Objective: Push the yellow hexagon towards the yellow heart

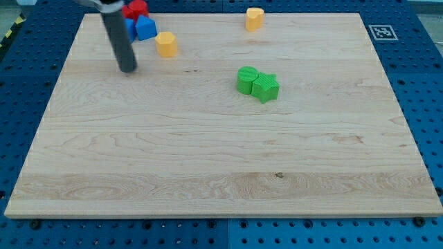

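Note:
The yellow hexagon (166, 43) lies near the view's top left on the wooden board (221, 166). The yellow heart (255, 19) lies near the top edge, to the right of the hexagon. My tip (128, 69) rests on the board to the lower left of the hexagon, a short gap away from it. The dark rod rises from the tip toward the view's top and partly hides a blue block.
A blue block (145, 28) and a red block (136, 9) sit close together at the top left, just left of the hexagon. Two green blocks (257, 83) touch each other near the board's middle. A fiducial tag (381, 32) lies off the top right corner.

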Motion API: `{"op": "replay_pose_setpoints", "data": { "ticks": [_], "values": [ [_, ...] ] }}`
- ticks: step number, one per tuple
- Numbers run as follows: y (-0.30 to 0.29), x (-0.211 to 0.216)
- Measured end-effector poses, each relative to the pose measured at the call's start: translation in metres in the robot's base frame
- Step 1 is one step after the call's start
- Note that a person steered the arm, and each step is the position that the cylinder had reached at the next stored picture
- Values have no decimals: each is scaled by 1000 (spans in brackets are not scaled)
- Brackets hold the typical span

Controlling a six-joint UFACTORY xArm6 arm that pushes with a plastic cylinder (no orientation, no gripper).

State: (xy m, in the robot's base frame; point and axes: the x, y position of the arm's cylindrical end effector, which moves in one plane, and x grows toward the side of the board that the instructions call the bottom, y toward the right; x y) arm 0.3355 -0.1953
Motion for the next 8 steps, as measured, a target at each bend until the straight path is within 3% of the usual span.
{"op": "replay_pose_setpoints", "data": {
  "ticks": [2, 3, 8],
  "values": [
    [10, -26],
    [44, -35],
    [130, -45]
  ]
}}
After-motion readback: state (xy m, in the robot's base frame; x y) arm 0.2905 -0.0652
